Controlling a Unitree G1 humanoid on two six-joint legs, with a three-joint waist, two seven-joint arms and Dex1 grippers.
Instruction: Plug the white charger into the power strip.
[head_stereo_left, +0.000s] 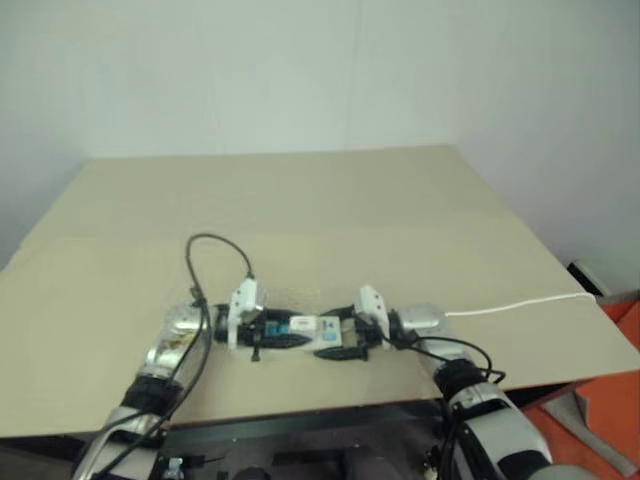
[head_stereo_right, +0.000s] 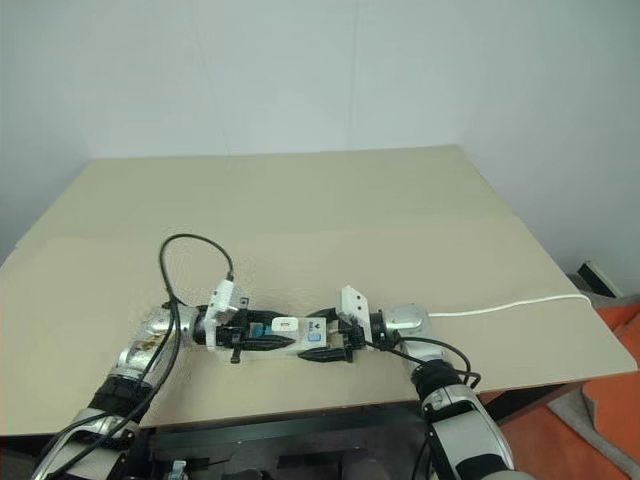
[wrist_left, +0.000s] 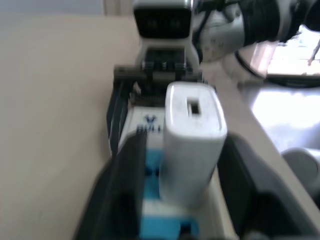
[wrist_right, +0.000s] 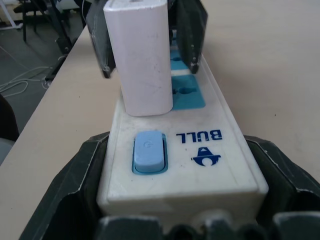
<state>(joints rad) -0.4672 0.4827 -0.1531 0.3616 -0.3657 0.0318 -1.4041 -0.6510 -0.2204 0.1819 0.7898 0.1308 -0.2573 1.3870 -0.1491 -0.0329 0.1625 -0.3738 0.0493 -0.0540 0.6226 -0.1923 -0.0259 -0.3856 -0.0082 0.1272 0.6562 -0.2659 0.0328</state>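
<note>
Head views: the power strip (head_stereo_right: 295, 340) lies on the counter (head_stereo_right: 300, 220) near its front edge, between both grippers.

Left wrist view: the white charger (wrist_left: 192, 142) stands upright in a socket; left gripper (wrist_left: 182, 200) jaws spread, flanking it without contact.

Right wrist view: right gripper (wrist_right: 180, 200) jaws pinch the strip's switch end. The charger is judged rigid, light and smooth-sided; grasp its flat sides.

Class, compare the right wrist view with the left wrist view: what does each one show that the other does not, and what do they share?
Right wrist view alone: the blue end switch. Left wrist view alone: the slot in the top of the white charger. Both: the logo print, the right gripper clamping the switch end of the power strip, and the charger standing upright on the strip, with the left gripper open, one finger on each side.
</note>
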